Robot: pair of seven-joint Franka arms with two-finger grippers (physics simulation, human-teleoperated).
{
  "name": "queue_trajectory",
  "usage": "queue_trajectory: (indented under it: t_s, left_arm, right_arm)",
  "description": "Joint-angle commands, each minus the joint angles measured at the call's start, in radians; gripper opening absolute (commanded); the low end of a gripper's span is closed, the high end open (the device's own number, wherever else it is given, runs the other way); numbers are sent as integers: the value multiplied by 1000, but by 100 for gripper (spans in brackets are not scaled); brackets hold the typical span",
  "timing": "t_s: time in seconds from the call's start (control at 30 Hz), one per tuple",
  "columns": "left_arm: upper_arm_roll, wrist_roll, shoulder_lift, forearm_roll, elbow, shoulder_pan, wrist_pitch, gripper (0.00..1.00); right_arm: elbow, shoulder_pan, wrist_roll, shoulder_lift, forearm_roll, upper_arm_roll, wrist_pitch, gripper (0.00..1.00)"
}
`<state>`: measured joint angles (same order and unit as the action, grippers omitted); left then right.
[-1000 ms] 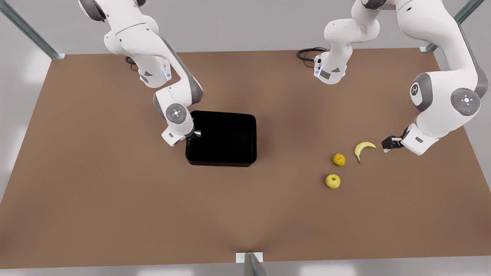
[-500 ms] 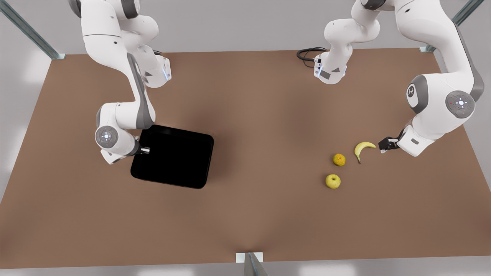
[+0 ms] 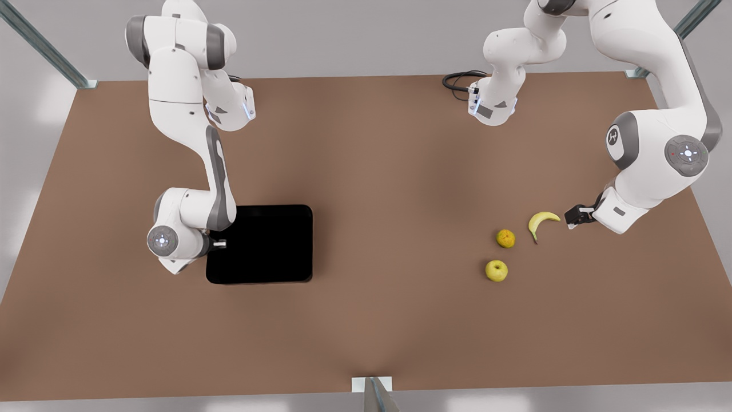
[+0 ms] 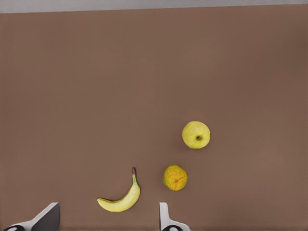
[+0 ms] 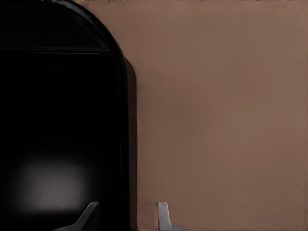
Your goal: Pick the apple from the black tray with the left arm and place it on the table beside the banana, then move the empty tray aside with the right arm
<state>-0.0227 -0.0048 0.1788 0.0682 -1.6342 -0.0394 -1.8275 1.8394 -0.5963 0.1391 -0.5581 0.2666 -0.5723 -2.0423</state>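
The black tray (image 3: pixel 269 246) stands empty on the table at the front view's left. My right gripper (image 3: pixel 221 245) is shut on the tray's wall (image 5: pixel 126 144), one finger (image 5: pixel 90 214) inside and the other outside. The yellow-green apple (image 3: pixel 496 270) lies on the table near the banana (image 3: pixel 541 221), in the front view's right half. My left gripper (image 3: pixel 575 217) hangs open just beyond the banana's tip, holding nothing. In the left wrist view the apple (image 4: pixel 196 134) and the banana (image 4: pixel 122 199) lie ahead of the open fingers (image 4: pixel 166 219).
An orange fruit (image 3: pixel 505 238) sits between the apple and the banana, also in the left wrist view as the orange fruit (image 4: pixel 175 177). A black cable (image 3: pixel 460 80) coils at the table's far edge. A metal post (image 3: pixel 374 395) stands at the near edge.
The right arm has dragged the tray toward the front view's left and the near edge, turning it on the way. The left gripper has barely moved.
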Motion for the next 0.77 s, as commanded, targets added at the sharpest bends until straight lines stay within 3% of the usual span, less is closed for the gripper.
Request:
queue_trajectory:
  t_s: [0.0,0.1,0.17,0.2,0.23,0.3,0.33,0.73]
  left_arm:
    - [0,-7,-1,1,1,0,0,100]
    - [0,-6,-1,2,1,0,-1,100]
    - [0,-6,-1,2,1,0,-1,100]
    - [0,-6,-1,1,1,0,-1,100]
    - [1,-6,-1,1,1,0,-1,100]
    - [1,-6,-1,1,1,0,-1,100]
    - [1,-6,-1,1,1,0,-1,100]
    - [4,83,25,10,66,-8,7,100]
  right_arm:
    - [-2,0,301,3,45,-3,-1,100]
    - [0,-2,301,113,39,-24,86,100]
    - [-64,-3,206,236,31,-34,269,100]
    - [-198,1,154,241,29,-27,453,100]
    - [-336,84,137,241,33,35,585,100]
    - [-365,484,114,348,-24,486,597,100]
    - [-364,544,100,368,-75,560,600,100]
    - [-361,533,25,362,-81,568,602,100]
